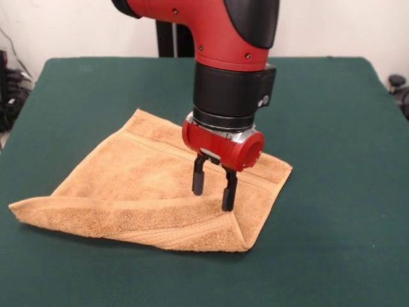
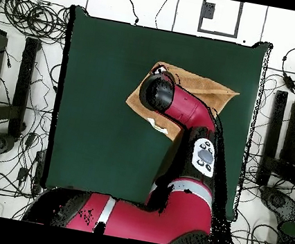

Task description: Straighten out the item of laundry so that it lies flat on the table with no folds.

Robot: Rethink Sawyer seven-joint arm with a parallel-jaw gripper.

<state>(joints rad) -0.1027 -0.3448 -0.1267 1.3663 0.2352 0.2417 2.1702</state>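
Jaws of mine stood apart just above the towel [image 1: 147, 185] on the worktop [image 1: 332, 128]; it looked soft and light, so I judged its folded front edge the best hold.

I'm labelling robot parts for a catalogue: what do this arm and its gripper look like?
The arm has glossy red shells with black joint covers and a wide black cylindrical wrist. The gripper has a rounded red body on a silver ring and two slim black fingers. From overhead, the arm shows a white oval panel with dark buttons.
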